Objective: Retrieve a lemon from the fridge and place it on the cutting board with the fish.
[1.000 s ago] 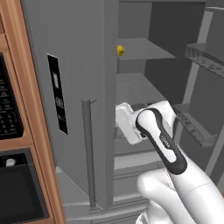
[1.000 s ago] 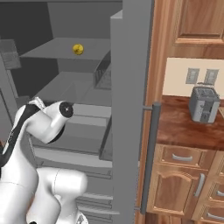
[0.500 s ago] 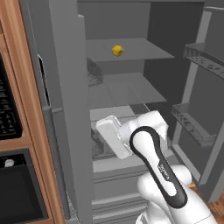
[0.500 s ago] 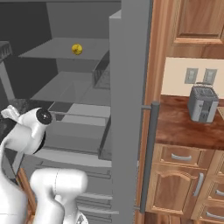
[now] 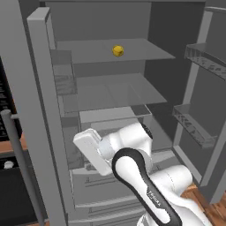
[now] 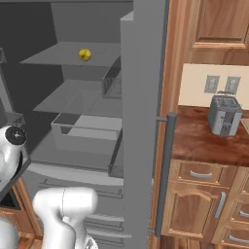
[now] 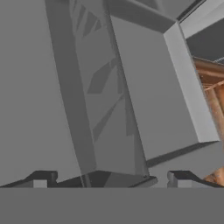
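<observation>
The fridge (image 5: 110,88) stands with both doors open, and its grey shelves are visible in the two base views. The lemon (image 5: 117,51) lies alone on the upper shelf (image 5: 132,50), near the middle; in the right base view it is the small yellow ball (image 6: 84,54) on the same shelf. It is well above the jaws and further back, deep inside the fridge, and nothing touches it.

The jaws (image 7: 107,178) are low, in front of the left door (image 5: 48,110), close to its inner side. In the hand view the two dark fingertips (image 7: 41,178) stand wide apart with nothing between them, so the jaws are open and empty. Ahead of the jaws there is the grey inner wall of the door and its edge, with some wooden cabinetry at the right of the hand view.

Far to the right of the jaws, past the right door (image 6: 141,121), a grey toaster (image 6: 223,115) stands on the reddish-brown surface (image 6: 204,141), above wooden drawers (image 6: 199,175).
</observation>
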You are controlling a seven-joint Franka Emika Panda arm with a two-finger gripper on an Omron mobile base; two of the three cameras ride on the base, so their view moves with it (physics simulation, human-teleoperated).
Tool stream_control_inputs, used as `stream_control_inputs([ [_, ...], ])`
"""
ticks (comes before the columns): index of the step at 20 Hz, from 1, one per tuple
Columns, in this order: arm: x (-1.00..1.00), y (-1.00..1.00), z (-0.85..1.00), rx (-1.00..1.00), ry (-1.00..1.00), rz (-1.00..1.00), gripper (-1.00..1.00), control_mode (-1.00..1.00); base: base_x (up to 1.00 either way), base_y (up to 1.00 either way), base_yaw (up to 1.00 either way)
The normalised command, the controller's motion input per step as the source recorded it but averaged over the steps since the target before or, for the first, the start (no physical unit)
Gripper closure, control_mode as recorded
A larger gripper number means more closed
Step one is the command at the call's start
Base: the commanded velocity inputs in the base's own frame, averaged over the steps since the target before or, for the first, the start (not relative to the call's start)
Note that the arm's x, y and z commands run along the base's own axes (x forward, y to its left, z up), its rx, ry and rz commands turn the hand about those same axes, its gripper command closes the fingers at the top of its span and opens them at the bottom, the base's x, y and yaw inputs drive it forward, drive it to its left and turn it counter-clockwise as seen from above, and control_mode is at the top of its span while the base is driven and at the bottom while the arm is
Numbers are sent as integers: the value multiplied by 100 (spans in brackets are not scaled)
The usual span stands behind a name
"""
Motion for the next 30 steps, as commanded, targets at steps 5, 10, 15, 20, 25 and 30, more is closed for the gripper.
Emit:
stream_control_inputs([
  [5, -36, 47, 0, -1, 0, -5, -100, -100, 0, 0, 0],
  [10, -30, 6, 0, -3, 0, -5, -100, -100, 0, 0, 0],
  [15, -5, -34, 7, -5, 5, -6, -100, -100, 0, 0, 0],
  [20, 0, -42, 27, -3, 11, -7, -100, -100, 0, 0, 0],
  [25, -8, -3, 41, 2, 2, -1, -100, -100, 0, 0, 0],
  [30, -11, -10, 38, -2, 1, 0, -100, -100, 0, 0, 0],
])
